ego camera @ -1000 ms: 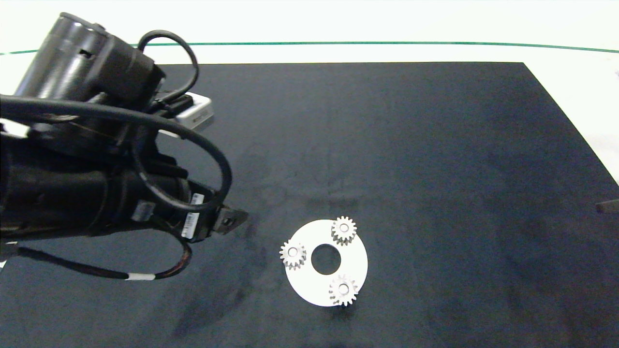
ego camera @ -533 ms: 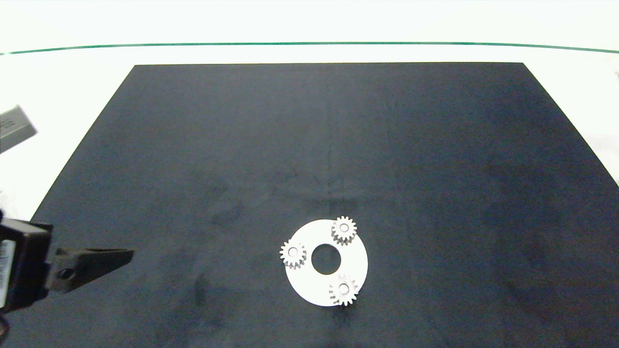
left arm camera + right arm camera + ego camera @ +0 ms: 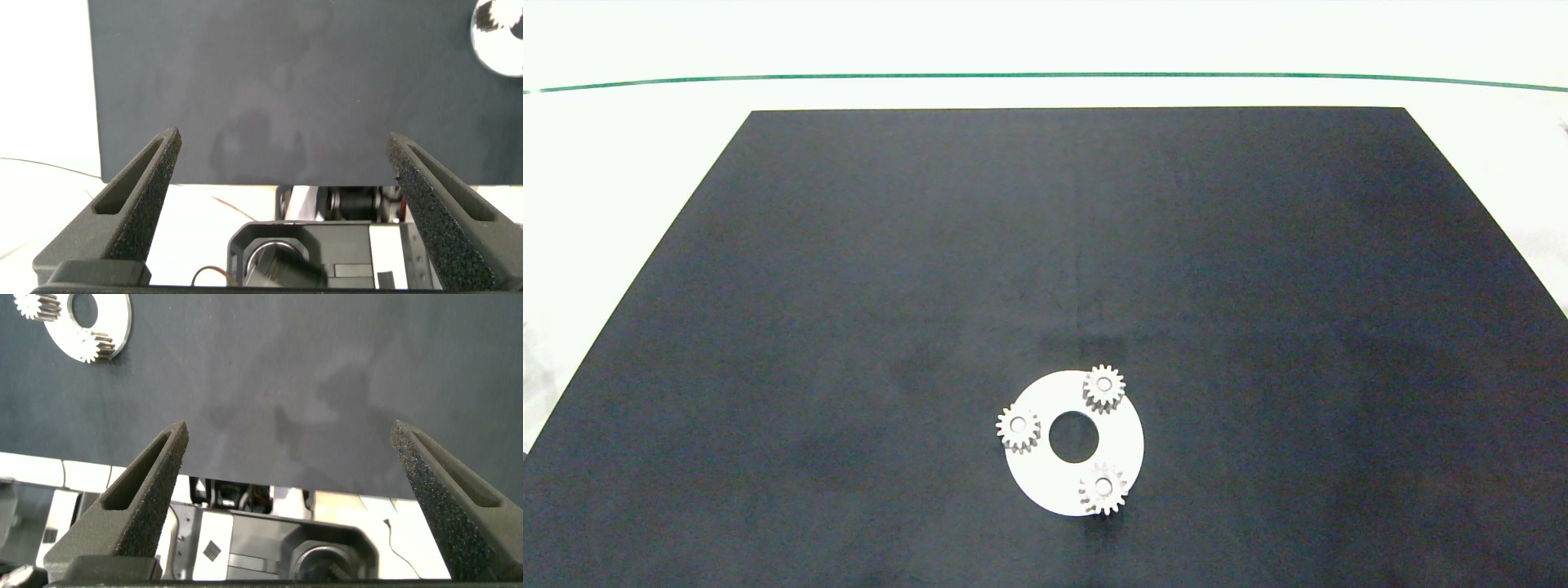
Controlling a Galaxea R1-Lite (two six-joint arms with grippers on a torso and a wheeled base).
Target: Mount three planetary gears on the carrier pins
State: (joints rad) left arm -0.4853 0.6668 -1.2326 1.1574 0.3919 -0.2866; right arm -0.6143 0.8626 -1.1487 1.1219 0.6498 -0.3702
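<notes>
A: Bench (image 3: 605, 163), white, carrying a black mat (image 3: 1094, 245). What sits on the mat?

B: One white disc (image 3: 1123, 445) with a large centre hole, lying flat. Three planetary gears (image 3: 1104, 386) are seated on it, each on one of the carrier pins (image 3: 1103, 486), whose tips show in the gear bores. The gears are spaced evenly round the hole; all three overhang the disc's rim.

A: Where does the disc lie relative to the fingers?

B: Well apart from both pairs. The left gripper (image 3: 290, 196) hangs over the mat's edge, its fingers (image 3: 139, 196) spread wide and empty, the disc far beyond the fingertips at the view's corner. The right gripper (image 3: 290, 486) likewise, fingers (image 3: 147, 486) wide apart, holding nothing, the disc and two gears distant past the tips.

A: Arms in the overhead view?

B: Neither appears.
</notes>
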